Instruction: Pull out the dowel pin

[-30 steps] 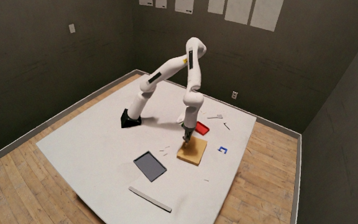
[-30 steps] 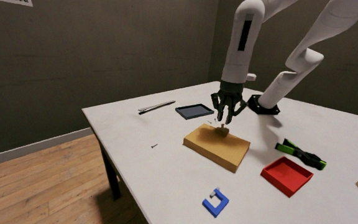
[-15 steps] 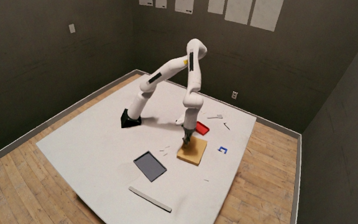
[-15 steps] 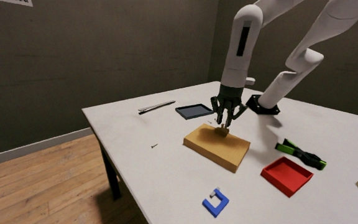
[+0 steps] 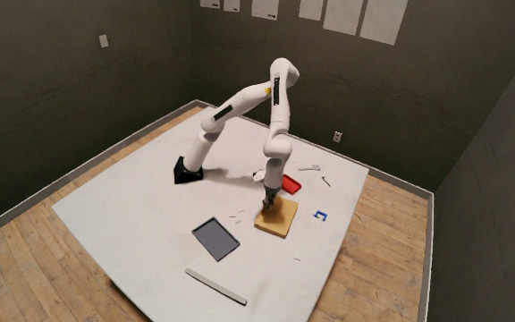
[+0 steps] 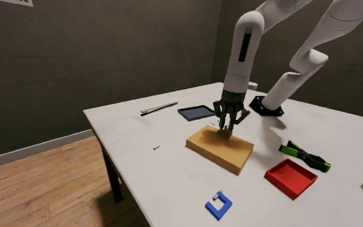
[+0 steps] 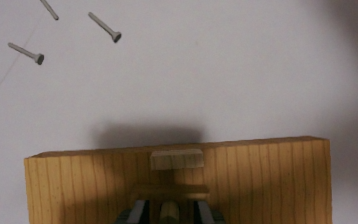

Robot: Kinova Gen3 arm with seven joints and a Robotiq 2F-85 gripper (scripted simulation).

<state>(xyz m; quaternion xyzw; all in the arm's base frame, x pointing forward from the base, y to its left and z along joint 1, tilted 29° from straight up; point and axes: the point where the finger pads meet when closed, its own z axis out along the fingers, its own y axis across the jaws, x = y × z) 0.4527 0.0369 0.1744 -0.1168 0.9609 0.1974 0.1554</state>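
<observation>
From my remote station I see one dowel pin (image 7: 169,211), pale and round-topped, upright near the edge of the tan, straight-grained bench board (image 5: 280,219) (image 6: 220,148) (image 7: 260,175), with the gripper (image 5: 268,206) (image 6: 226,128) (image 7: 170,214) partly open, its fingers apart on either side of the pin. The board lies on a matte white table (image 5: 150,215) (image 6: 121,126) (image 7: 240,80) amid dark walls and plank flooring; two trays, one grey (image 5: 215,239) (image 6: 196,113) and one red (image 5: 291,184) (image 6: 291,178), stand near it.
</observation>
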